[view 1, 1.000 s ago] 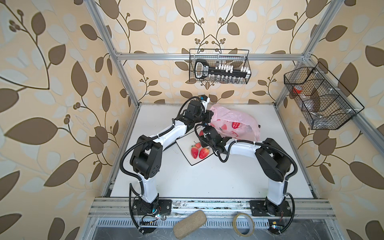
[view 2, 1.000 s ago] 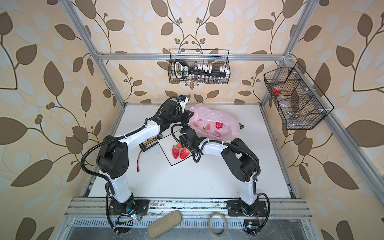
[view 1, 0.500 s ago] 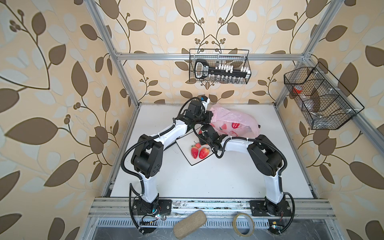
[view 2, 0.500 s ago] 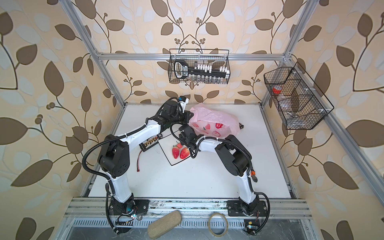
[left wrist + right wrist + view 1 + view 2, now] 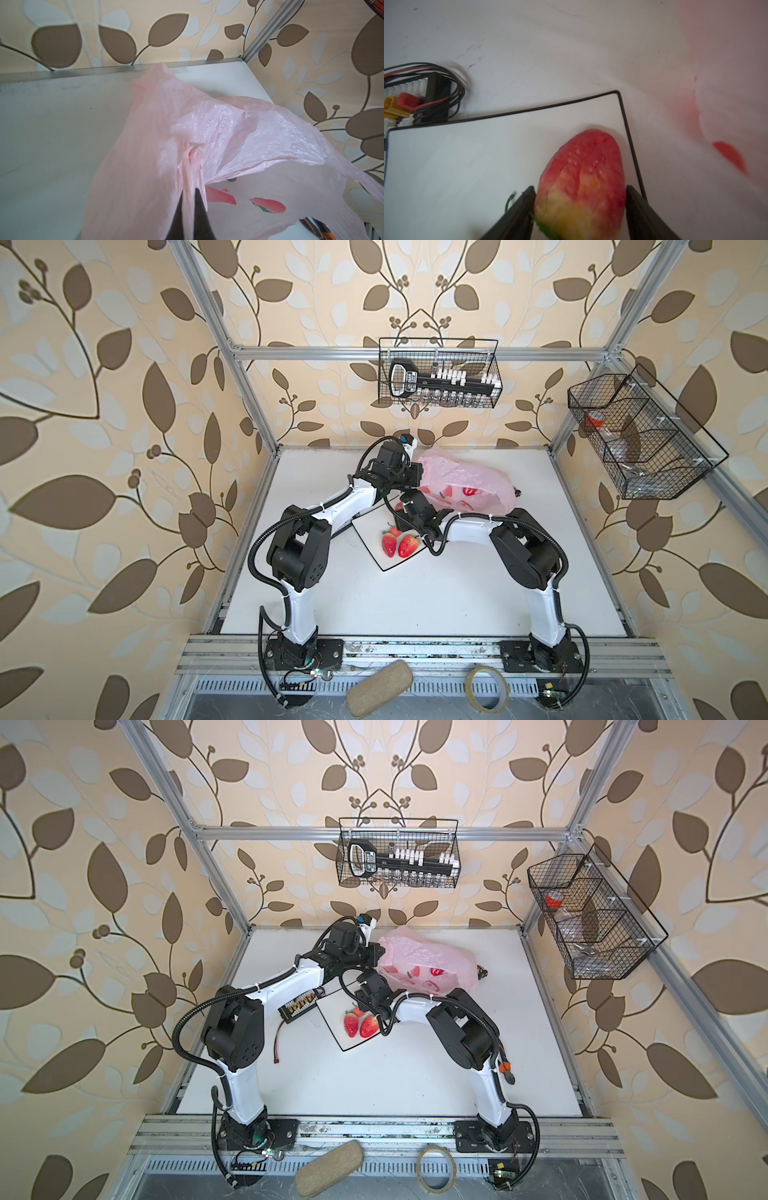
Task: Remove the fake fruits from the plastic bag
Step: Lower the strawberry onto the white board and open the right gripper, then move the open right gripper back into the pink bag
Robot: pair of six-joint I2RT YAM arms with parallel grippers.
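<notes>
Since a second ago: right arm (image 5: 524, 558) elbow drawn toward middle. Right gripper (image 5: 580, 188) kept over plate (image 5: 467, 158) corner beside bag, strawberry (image 5: 583, 172) lying between fingers; grip or release not determinable. Plastic bag (image 5: 228, 133) kept pinched and lifted by left gripper (image 5: 190, 192). Two strawberries (image 5: 390, 544) on plate unmoved. White table (image 5: 415, 605); leaf-patterned walls, wire baskets (image 5: 438, 373) hung.
</notes>
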